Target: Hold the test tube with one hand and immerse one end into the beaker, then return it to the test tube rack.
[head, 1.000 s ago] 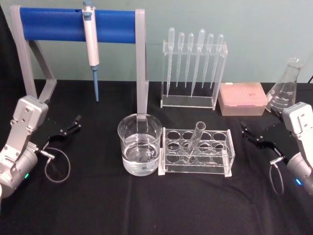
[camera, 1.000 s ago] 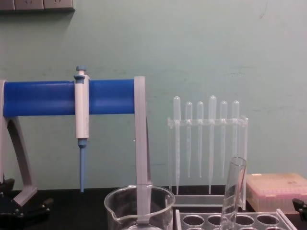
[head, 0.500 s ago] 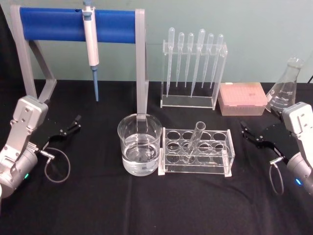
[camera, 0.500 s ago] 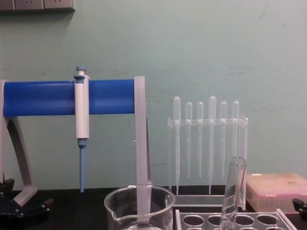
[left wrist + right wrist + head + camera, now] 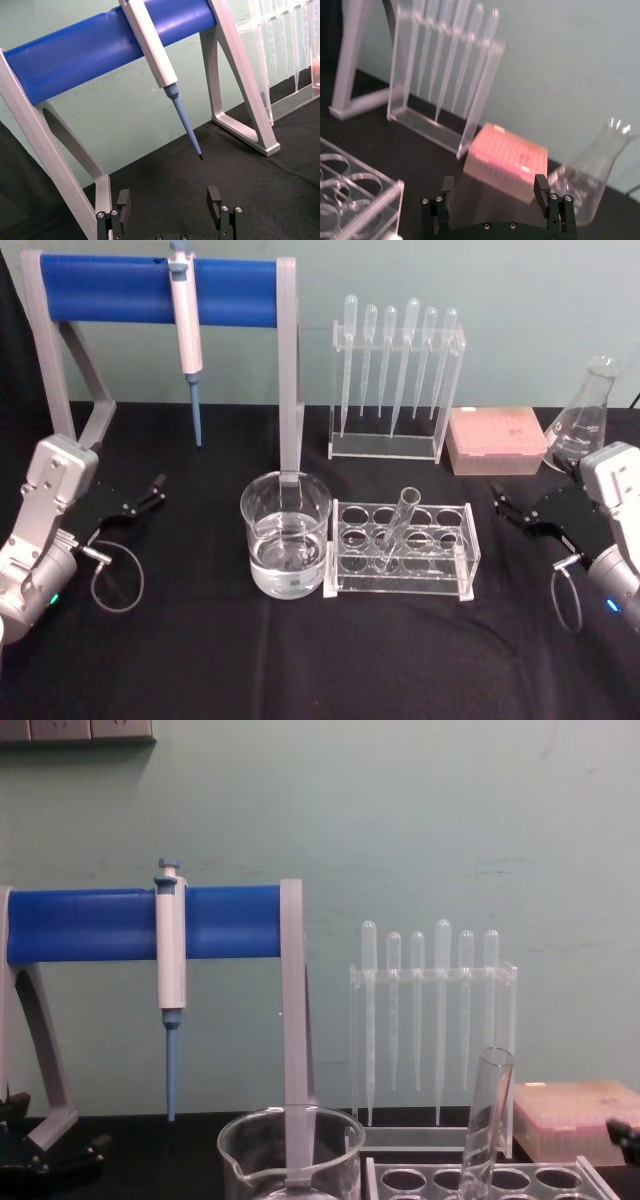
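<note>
The test tube (image 5: 396,530) leans in the clear rack (image 5: 450,575) at the table's middle, its open rim pointing up and back; the chest view shows the test tube (image 5: 484,1120) from the side. The beaker (image 5: 258,540), partly filled with clear liquid, stands just left of the rack, and its spouted rim shows in the chest view. My right gripper (image 5: 507,510) hovers open to the right of the rack, and my right gripper (image 5: 494,192) has nothing between its fingers. My left gripper (image 5: 150,495) rests open at the far left, where my left gripper (image 5: 169,205) faces the blue stand.
A blue-barred stand (image 5: 110,288) holds a white-and-blue pipettor (image 5: 185,325) at the back left. Behind the rack stands a pipette holder (image 5: 395,380). A pink tip box (image 5: 495,440) and a glass flask (image 5: 585,420) sit at the back right.
My right arm has risen slightly. The left arm, the test tube and the beaker have not moved.
</note>
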